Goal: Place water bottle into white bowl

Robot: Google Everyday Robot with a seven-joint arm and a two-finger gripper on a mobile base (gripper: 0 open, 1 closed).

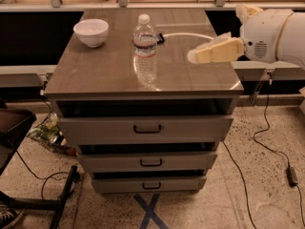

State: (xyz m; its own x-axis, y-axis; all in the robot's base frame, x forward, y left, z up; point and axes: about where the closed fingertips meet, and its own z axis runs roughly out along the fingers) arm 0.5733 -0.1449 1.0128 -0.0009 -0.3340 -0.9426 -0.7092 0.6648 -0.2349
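The water bottle (146, 49), clear ribbed plastic with a white cap and a pale label band, stands upright near the middle of the brown cabinet top (105, 70). The white bowl (91, 32) sits at the far left of that top, well apart from the bottle. My gripper (194, 55), with cream-coloured fingers, reaches in from the right above the cabinet top's right side. It points left toward the bottle, with a gap of about a bottle's width or more between them. It holds nothing.
The cabinet has three drawers with dark handles (147, 128). A small dark object (160, 37) lies behind the bottle. Cables (267, 147) run over the speckled floor at right. A dark chair or stand (14, 128) is at lower left. A blue tape cross (150, 211) marks the floor.
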